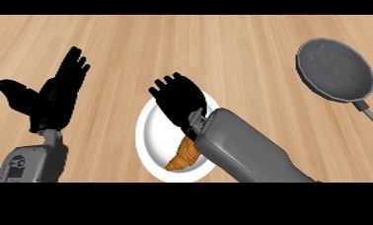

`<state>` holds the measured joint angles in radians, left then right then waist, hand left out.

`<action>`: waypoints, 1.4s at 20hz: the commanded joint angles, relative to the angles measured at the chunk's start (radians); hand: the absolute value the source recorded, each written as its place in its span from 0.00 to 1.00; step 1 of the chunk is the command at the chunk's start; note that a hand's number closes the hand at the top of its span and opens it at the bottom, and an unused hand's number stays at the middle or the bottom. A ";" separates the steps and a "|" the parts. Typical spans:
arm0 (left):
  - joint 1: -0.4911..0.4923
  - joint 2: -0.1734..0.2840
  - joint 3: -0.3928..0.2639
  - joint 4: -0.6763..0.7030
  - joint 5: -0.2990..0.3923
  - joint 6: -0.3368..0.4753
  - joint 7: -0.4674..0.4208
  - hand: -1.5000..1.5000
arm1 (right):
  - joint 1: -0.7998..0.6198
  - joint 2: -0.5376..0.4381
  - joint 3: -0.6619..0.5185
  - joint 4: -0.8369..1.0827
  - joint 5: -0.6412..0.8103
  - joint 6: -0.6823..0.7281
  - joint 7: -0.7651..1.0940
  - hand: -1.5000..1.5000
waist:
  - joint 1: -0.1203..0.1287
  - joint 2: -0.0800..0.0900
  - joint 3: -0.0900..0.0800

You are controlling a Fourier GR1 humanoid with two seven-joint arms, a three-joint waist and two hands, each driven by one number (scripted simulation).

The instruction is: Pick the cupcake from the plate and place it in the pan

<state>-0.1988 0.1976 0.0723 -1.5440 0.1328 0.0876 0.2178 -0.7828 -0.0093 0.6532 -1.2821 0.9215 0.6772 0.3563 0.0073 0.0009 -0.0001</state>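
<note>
The left robot hand (55, 95) stood at the view's left side, fingers straight and pointing up, thumb spread outward, on a grey forearm rising from the lower edge. The right robot hand (178, 101) reached up and leftward from a thick grey forearm entering at lower right, its fingers extended and slightly spread, holding nothing.

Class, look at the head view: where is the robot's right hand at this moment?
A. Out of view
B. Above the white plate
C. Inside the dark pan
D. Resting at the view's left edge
B: the right hand shows over the white plate, fingers straight, far from the pan at the upper right.
</note>
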 commanded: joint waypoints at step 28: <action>0.054 -0.051 -0.023 -0.117 -0.046 -0.007 0.052 0.50 | -0.065 0.009 0.173 0.446 -0.111 -0.439 -0.268 1.00 | 0.015 0.002 0.000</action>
<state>-0.1681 0.1590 0.0694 -1.6034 0.1035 0.0669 0.2458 -0.8734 -0.0098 0.8040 -0.8986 0.8096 0.3385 0.1282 0.0185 -0.0069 -0.0032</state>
